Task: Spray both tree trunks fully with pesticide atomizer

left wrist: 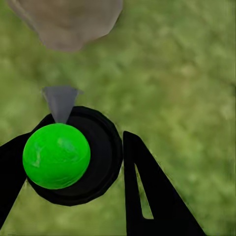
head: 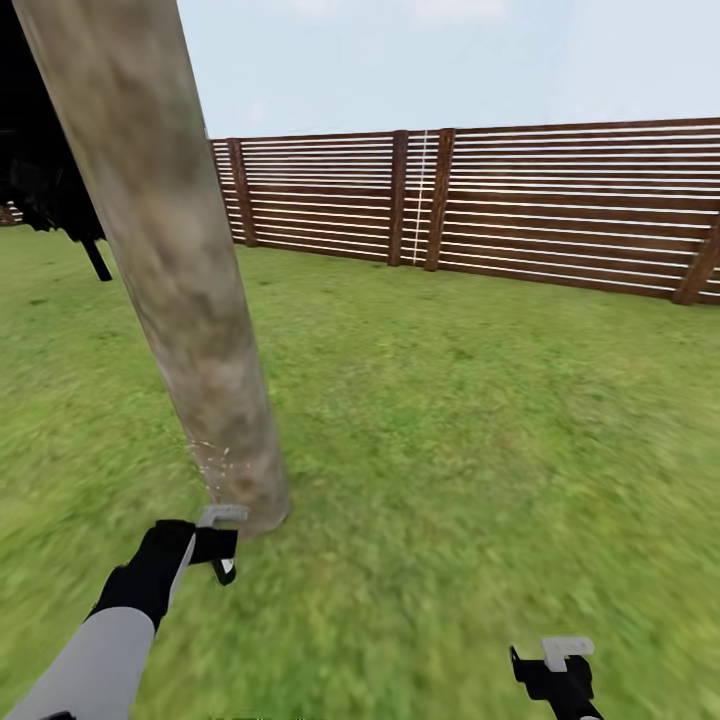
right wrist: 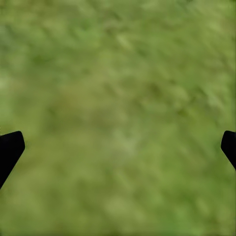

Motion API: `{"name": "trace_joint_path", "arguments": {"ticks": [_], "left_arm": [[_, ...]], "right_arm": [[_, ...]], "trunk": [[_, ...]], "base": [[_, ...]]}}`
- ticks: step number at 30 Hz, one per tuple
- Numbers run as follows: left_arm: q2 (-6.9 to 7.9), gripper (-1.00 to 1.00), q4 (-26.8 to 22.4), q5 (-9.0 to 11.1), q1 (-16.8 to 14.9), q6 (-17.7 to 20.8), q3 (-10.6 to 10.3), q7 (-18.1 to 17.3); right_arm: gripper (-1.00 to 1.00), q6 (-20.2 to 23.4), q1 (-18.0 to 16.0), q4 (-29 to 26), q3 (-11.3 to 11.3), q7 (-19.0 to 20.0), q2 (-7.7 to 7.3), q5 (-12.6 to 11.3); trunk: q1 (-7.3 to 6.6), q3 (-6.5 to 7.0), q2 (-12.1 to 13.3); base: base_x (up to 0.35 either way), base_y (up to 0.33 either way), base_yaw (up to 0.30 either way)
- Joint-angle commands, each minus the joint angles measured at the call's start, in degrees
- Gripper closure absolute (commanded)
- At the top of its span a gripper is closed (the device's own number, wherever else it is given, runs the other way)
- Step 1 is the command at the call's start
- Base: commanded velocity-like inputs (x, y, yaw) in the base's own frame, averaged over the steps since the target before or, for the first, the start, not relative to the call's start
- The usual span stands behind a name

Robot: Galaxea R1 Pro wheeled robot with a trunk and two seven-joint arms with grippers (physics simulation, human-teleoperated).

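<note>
- The robot stands on the green grass of the garden, right by 1 big tree trunk
- The trunk is thick and pale grey-brown with darker patches, and it leans a bit in the head view
- A brown fence made of flat wooden slats runs along the far edge of the grass
- The left gripper is low, just beside the foot of the trunk
- Its fingers are closed around the pesticide atomizer, which has a round black body and a bright green ball on top
- The atomizer's grey nozzle points at the bottom of the trunk
- Tiny pale specks of pesticide dot the bark low on the trunk, just above the gripper
- The right gripper hangs over the grass, well apart from the trunk, near the bottom edge of the head view
- Its fingers are spread wide and hold nothing, with just blurry grass between them
- Something dark sits behind the trunk at the left edge of the head view, and I cannot tell what it is
</note>
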Motion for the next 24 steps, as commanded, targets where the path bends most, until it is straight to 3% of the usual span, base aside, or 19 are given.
{"name": "trace_joint_path", "arguments": {"ticks": [1, 4, 7, 12, 16, 24], "left_arm": [[0.65, 1.00, 0.05, 0.07, 0.05, -0.32, 0.23, -0.04], [1.57, 1.00, 0.16, -0.03, 0.63, -2.77, 0.32, -0.03], [0.51, 1.00, 0.59, 0.04, 1.01, -5.64, 0.00, 0.90], [-0.13, 1.00, 0.16, 0.30, 0.72, -5.96, -0.26, 7.16], [0.32, 1.00, -0.34, 0.38, 0.79, -5.64, 0.12, 7.25], [-0.16, 1.00, -0.62, 0.42, 0.86, -5.56, 0.25, 7.96]], "right_arm": [[-1.00, 0.00, 0.00, 0.00, 0.01, -0.04, 0.00, -0.01], [-1.00, 0.00, 0.00, 0.00, 0.01, -0.07, 0.02, 0.01], [-1.00, 0.00, 0.00, 0.00, 0.01, -0.14, 0.00, 0.01], [-1.00, 0.00, 0.00, 0.03, 0.01, -0.13, -0.08, 0.02], [-1.00, 0.00, 0.00, 0.00, 0.01, -0.13, -0.09, 0.02], [-1.00, 0.00, 0.00, -0.09, 0.01, -0.16, -0.09, -0.07]], "trunk": [[0.00, -0.03, 0.00], [0.00, -0.07, 0.00], [0.00, -0.08, 0.00], [0.00, -0.08, 0.00], [0.00, -0.08, 0.00], [0.00, -0.08, 0.00]], "base": [[0.000, 0.000, 0.233], [0.000, 0.000, 0.260], [0.109, -0.100, 0.154], [0.105, -0.235, 0.012], [-0.095, -0.266, 0.000], [-0.070, -0.260, 0.000]]}}
